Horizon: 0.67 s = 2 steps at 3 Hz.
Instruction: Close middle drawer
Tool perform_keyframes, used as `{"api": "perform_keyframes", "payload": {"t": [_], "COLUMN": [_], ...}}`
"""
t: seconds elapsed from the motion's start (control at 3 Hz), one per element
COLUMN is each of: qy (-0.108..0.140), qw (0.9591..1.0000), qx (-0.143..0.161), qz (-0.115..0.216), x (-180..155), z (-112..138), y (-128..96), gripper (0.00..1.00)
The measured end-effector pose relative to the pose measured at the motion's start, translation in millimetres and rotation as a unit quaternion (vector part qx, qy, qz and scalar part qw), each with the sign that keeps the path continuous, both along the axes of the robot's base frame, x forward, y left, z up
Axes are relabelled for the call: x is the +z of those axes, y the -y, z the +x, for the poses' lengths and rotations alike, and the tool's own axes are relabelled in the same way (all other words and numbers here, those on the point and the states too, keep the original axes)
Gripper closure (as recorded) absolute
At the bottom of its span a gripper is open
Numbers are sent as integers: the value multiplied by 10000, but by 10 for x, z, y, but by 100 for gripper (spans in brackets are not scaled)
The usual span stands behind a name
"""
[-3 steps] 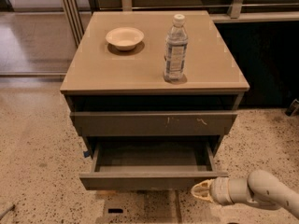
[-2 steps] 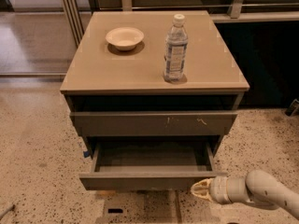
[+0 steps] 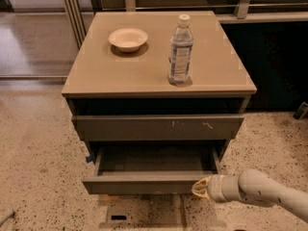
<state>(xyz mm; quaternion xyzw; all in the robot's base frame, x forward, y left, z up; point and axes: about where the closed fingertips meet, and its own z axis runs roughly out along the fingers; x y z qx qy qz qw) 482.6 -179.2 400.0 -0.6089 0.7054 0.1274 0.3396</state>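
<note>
The middle drawer point(image 3: 144, 183) of a grey-brown cabinet stands pulled well out, with its plain flat front toward me and its grey inner box point(image 3: 154, 159) showing empty. My gripper point(image 3: 199, 188), a pale tip on a white arm coming in from the lower right, is at the right end of the drawer front, touching it or very close to it. Above it, the drawer front with pale scratch marks point(image 3: 159, 127) sits only slightly out.
On the cabinet top point(image 3: 96, 78) stand a white bowl point(image 3: 128, 38) and a clear water bottle point(image 3: 180, 49). Speckled floor point(image 3: 38, 177) surrounds the cabinet. A dark panel point(image 3: 279, 61) is at the right and a metal railing behind.
My gripper has shifted slightly up and left, closer to the right end of the middle drawer front. The drawer has moved slightly inward.
</note>
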Motion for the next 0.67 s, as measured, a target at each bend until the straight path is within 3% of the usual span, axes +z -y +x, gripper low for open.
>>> {"api": "perform_keyframes", "payload": {"t": [0.33, 0.67], "qy": [23, 366], "qw": [10000, 9989], "qx": [-3, -80], "qz": [-22, -289], "x": [-4, -36], "z": [15, 301], "y": [-8, -115], "gripper": [100, 100]}}
